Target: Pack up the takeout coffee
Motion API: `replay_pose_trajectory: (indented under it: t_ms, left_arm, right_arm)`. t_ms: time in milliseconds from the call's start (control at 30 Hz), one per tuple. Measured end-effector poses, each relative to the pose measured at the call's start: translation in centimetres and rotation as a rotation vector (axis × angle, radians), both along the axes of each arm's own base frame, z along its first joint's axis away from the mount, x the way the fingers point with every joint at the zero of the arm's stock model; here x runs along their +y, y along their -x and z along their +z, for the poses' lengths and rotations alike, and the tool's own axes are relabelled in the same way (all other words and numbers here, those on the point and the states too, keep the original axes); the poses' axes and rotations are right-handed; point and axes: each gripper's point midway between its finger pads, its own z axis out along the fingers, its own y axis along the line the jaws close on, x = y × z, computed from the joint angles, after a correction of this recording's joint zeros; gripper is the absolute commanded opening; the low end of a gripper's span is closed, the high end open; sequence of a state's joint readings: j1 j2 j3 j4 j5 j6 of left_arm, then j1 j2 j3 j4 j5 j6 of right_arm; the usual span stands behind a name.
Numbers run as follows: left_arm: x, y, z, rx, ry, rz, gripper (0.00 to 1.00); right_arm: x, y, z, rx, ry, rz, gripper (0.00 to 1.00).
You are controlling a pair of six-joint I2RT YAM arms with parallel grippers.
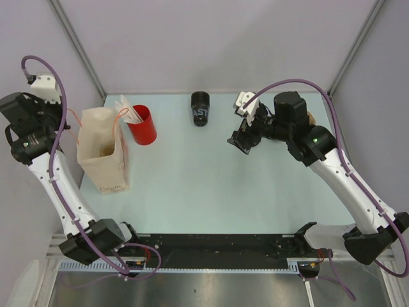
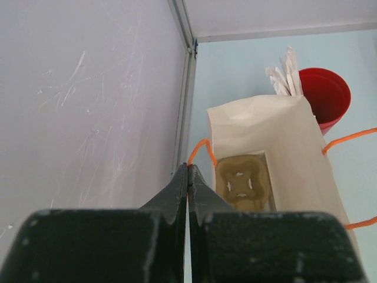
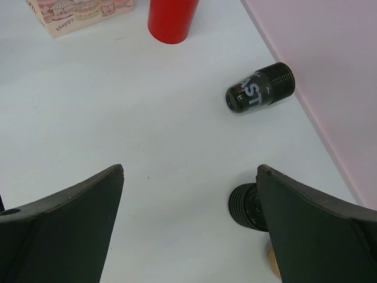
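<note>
Sideways on the worktop (image 1: 204, 185) near the back wall, the takeout coffee (image 1: 200, 110) lies with its long axis front to back, left of the wide-open right end effector (image 1: 246, 137), the nearer one. The left end effector (image 2: 188, 177) is pinched shut above the paper bag (image 2: 259, 130).

You had a red cup (image 1: 144, 126) with white sticks (image 1: 130, 112) in it on the pale table (image 1: 211, 185), and a squat black round piece (image 3: 246, 205) far from it.

The left arm (image 1: 67, 192) and right arm (image 1: 345, 185) show white links, black joint housings, black wedge-shaped jaws and purple cables (image 1: 294, 80) routed alongside.
</note>
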State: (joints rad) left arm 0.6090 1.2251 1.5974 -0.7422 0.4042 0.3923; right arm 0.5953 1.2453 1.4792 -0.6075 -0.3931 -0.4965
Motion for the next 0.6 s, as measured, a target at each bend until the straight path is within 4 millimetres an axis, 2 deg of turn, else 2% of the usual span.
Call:
replay_pose_trajectory:
  t_ms: [33, 100, 133, 200, 233, 333, 433, 500, 600]
  left_arm:
    - [0.1, 0.0, 0.0, 0.0, -0.001, 0.002, 0.12]
    - [0.1, 0.0, 0.0, -0.001, -0.001, 0.004, 0.26]
    - [0.2, 0.0, 0.1, -0.002, -0.004, 0.004, 0.4]
    - [0.3, 0.0, 0.2, -0.007, -0.009, 0.007, 0.57]
    - [0.4, 0.0, 0.3, -0.01, -0.007, 0.009, 0.69]
    - [0.6, 0.1, 0.6, -0.02, -0.008, 0.017, 0.88]
    - [0.4, 0.2, 2.0, -0.049, -0.019, 0.01, 0.99]
    - [-0.1, 0.3, 3.7, -0.085, -0.029, -0.007, 0.99]
    - [-1.8, 0.6, 7.3, -0.16, -0.052, -0.071, 0.99]
  right_arm:
    - [0.0, 0.0, 0.0, 0.0, 0.0, 0.0, 1.0]
    - [0.0, 0.0, 0.0, 0.0, 0.0, 0.0, 1.0]
    - [0.0, 0.0, 0.0, 0.0, 0.0, 0.0, 1.0]
    - [0.0, 0.0, 0.0, 0.0, 0.0, 0.0, 1.0]
    - [0.0, 0.0, -0.1, 0.001, 0.001, 0.0, 1.0]
    - [0.0, 0.0, -0.3, 0.006, 0.003, -0.002, 1.0]
    - [-0.1, 0.0, -0.4, 0.013, 0.002, -0.005, 1.0]
    - [-0.1, -0.1, -0.4, 0.014, 0.0, -0.008, 1.0]
    - [-0.4, -0.4, -0.3, 0.016, -0.004, -0.021, 1.0]
